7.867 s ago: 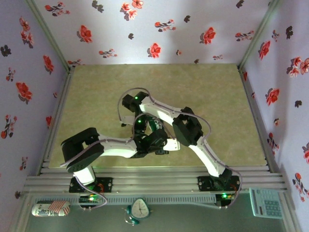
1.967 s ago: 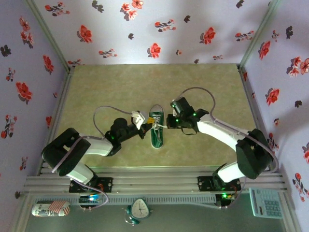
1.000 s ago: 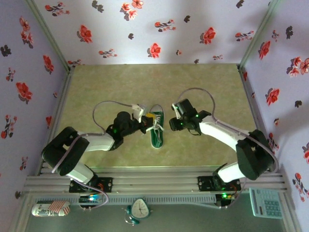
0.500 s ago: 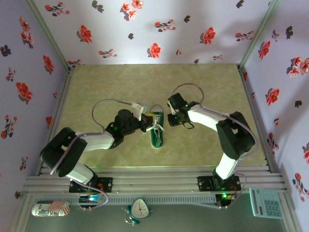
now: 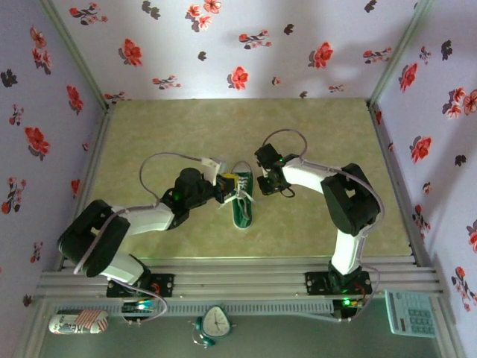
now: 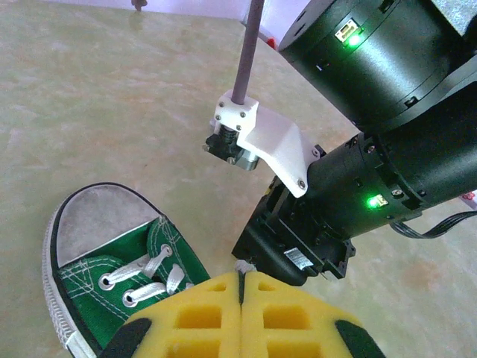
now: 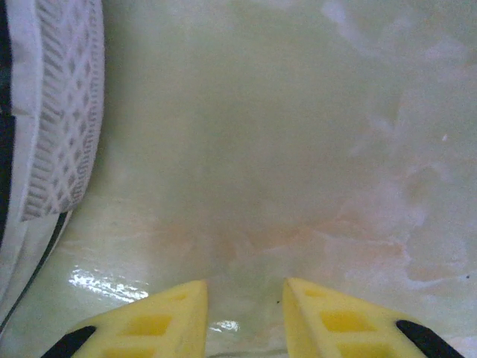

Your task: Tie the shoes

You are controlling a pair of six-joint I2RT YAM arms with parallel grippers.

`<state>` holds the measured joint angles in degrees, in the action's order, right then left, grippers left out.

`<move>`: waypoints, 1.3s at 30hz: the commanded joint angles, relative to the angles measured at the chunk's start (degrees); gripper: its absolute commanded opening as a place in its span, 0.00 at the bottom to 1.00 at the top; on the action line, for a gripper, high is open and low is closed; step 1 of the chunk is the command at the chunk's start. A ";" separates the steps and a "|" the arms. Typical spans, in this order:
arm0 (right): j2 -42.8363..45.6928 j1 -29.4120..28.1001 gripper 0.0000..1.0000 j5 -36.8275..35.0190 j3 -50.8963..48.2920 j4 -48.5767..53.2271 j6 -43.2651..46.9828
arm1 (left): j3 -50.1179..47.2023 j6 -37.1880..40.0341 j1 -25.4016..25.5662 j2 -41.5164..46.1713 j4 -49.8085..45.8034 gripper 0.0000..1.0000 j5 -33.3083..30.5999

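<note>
Yellow pads (image 6: 186, 324) of the left gripper (image 6: 240, 313) are pressed flat together, low over the laces of the green sneaker (image 6: 112, 280). Whether a lace end is nipped at their tip is too small to tell. The right gripper (image 7: 244, 313) has its fingers apart over bare table (image 7: 298, 149), nothing between them, just beside the sneaker's white sole (image 7: 59, 112). From above, the sneaker lies mid-table between the two grippers. In the left wrist view the pads cut off its heel, and the black right arm (image 6: 373, 74) hides the surface behind. Open tabletop runs from the shoe out to the flowered walls (image 5: 223, 45).
</note>
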<state>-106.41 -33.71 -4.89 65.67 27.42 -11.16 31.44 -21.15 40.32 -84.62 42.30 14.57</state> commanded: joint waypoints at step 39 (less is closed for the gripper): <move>18.52 -5.69 0.36 21.04 -16.30 -18.99 -6.94 | -1.42 -3.29 -1.66 -0.39 2.70 0.00 0.10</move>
<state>-86.48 -39.86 14.41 49.21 10.28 -18.09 30.59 -23.73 39.09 -85.01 42.85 14.59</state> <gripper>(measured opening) 0.367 0.062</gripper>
